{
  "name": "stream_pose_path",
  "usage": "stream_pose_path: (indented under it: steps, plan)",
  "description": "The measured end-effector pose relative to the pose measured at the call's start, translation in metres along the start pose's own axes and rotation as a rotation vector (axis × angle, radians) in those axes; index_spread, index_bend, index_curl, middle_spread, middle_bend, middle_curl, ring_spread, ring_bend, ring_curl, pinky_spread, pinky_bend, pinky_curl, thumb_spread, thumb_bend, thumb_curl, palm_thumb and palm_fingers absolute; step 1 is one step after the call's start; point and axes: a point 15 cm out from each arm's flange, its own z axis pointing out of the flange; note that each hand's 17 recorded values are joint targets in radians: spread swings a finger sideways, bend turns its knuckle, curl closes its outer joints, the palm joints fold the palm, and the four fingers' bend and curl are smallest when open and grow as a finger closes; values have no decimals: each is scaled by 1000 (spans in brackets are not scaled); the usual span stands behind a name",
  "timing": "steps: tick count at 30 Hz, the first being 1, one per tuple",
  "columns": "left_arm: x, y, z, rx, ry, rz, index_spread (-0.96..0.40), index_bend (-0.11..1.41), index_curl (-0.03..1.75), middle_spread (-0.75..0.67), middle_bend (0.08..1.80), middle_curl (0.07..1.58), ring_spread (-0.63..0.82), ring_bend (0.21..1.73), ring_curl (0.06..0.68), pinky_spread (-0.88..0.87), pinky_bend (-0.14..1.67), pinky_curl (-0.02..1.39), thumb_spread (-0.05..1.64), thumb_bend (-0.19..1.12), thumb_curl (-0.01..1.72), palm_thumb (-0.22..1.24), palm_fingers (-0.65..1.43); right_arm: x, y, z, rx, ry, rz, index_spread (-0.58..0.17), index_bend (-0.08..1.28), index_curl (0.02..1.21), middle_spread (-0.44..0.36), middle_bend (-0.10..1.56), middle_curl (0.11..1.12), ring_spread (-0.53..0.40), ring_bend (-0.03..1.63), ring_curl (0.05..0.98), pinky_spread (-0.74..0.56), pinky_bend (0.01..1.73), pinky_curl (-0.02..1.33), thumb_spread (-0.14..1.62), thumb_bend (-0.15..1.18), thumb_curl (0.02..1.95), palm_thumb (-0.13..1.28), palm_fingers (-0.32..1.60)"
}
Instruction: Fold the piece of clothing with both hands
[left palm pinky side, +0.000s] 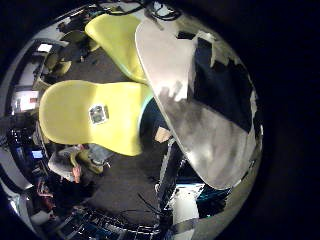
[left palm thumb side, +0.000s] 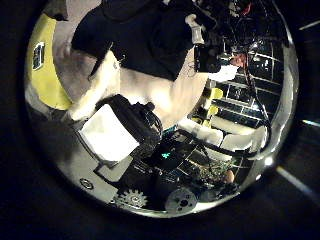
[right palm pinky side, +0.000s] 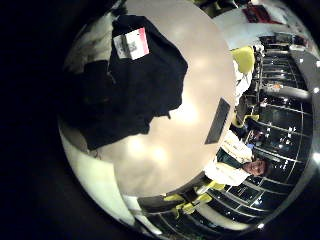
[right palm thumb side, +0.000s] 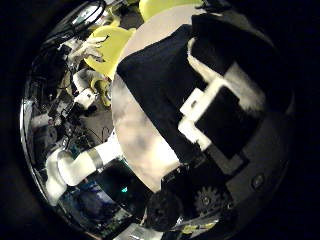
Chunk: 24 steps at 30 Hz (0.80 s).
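The black garment (right palm pinky side: 125, 85) lies bunched on the round pale table (right palm pinky side: 190, 140), its long axis unclear, a white tag (right palm pinky side: 131, 43) on top. Yellow chairs (left palm pinky side: 95, 115) stand beside the table. The left hand (left palm thumb side: 120, 130) shows only partly and the right hand's fingers (right palm thumb side: 215, 110) seem relaxed over the cloth, though I cannot tell either grip.

Blocky white-and-black fingers (right palm thumb side: 215, 105) on right hand (right palm thumb side: 225, 120); dark gear wheel (right palm thumb side: 208, 200) at six o'clock; left hand (left palm thumb side: 120, 130) white-faced, black-cased, geared too.
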Motion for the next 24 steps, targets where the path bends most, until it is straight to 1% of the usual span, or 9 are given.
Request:
stream_pose_path:
  steps: [1, 2, 4, 6, 10, 14, 17, 20, 24]
  plan:
    - [1, 0, 1, -2, 0, 3, -253, 232, 609, -211, 297, 569, -195, 683, 270, -43, 285, 377, 1210, -11, 435, 620, 494, 5, -1, -3, 15, -4, -1, -353, 220, 619, -238, 856, 549, -246, 1360, 640, -362, 1210, 902, 1167, -21, 726, 789, 69]
    - [2, 0, 0, -2, 0, 4, -254, 231, 614, -212, 296, 573, -194, 684, 271, -43, 286, 378, 1212, -12, 436, 621, 493, 8, -2, -7, 28, -8, -7, -371, 235, 586, -206, 686, 484, -210, 1244, 603, -282, 1124, 883, 1159, -19, 718, 790, -166]
    - [2, 1, 2, -7, 1, 7, -255, 229, 620, -212, 296, 577, -194, 685, 273, -43, 287, 378, 1211, -15, 438, 620, 491, 6, -4, -15, 58, -42, -28, -396, 171, 491, -142, 561, 422, -164, 1083, 516, -180, 1045, 820, 1149, -20, 702, 789, -159]
    - [3, 2, 4, -11, 2, 7, -256, 228, 626, -213, 295, 582, -193, 686, 274, -43, 289, 379, 1214, -13, 439, 622, 490, 0, -6, -23, 90, -98, -46, -411, 151, 445, -81, 442, 374, -93, 930, 436, -38, 958, 759, 1133, -19, 687, 791, -180]
    - [3, 4, 7, -18, 5, 9, -257, 225, 636, -213, 294, 589, -193, 686, 276, -43, 291, 380, 1217, -12, 444, 625, 487, -17, -10, -56, 200, -269, -74, -409, 129, 380, -31, 348, 341, -26, 810, 371, 79, 808, 669, 1122, -8, 678, 819, -137]
    - [4, 1, 5, -11, 6, 10, -258, 221, 648, -214, 292, 597, -193, 688, 278, -43, 294, 381, 1221, -11, 447, 632, 484, 11, 0, -114, 363, -395, -27, -394, 120, 332, -38, 304, 329, -15, 784, 346, 82, 755, 613, 1109, 6, 704, 879, -58]
    - [6, -2, 4, -12, 5, 18, -259, 219, 655, -215, 291, 603, -193, 689, 279, -43, 296, 382, 1220, -14, 450, 628, 483, 33, 15, -155, 456, -404, -2, -381, 128, 303, -80, 297, 327, -45, 821, 338, 73, 777, 590, 1088, 14, 732, 927, 39]
    - [9, -3, 5, -17, 5, 25, -261, 226, 663, -215, 287, 607, -193, 688, 279, -43, 295, 381, 1221, -12, 453, 629, 485, 37, 22, -159, 452, -407, 2, -389, 137, 285, -101, 309, 332, -76, 850, 334, 86, 803, 577, 1060, 18, 760, 971, 100]
    - [10, -5, 3, -10, 4, 33, -262, 227, 673, -215, 284, 613, -193, 688, 281, -43, 296, 382, 1219, -14, 456, 626, 484, 32, 23, -146, 414, -426, -6, -388, 144, 274, -114, 312, 338, -96, 861, 330, 103, 826, 573, 1031, -2, 793, 974, 107]
